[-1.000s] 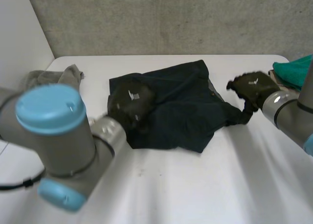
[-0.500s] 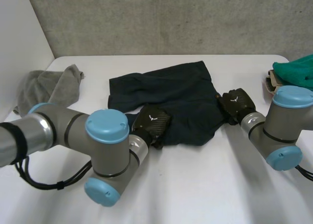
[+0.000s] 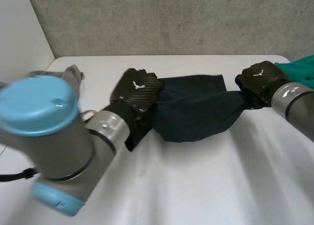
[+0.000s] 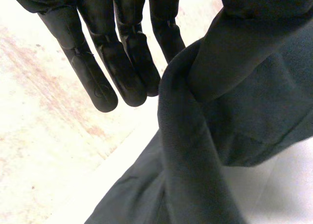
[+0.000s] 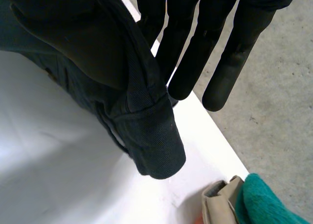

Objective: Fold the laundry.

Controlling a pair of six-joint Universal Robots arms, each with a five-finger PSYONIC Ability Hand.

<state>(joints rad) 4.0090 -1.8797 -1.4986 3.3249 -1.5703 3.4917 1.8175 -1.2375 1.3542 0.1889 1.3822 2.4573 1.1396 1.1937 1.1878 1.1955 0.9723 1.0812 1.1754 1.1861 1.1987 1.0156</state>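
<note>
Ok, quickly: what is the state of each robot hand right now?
Left robot hand: holding one end of the dark garment, thumb pinching, fingers straight.
Right robot hand: holding the garment's other end the same way.

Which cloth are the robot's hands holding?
The dark navy garment, stretched between the left hand and the right hand. The grey cloth and the teal cloth lie off to the sides, untouched.

No words or numbers are legible. 1 small white emblem (image 3: 138,84) marks the back of the left hand (image 3: 135,93); another marks the right hand (image 3: 260,80).
</note>
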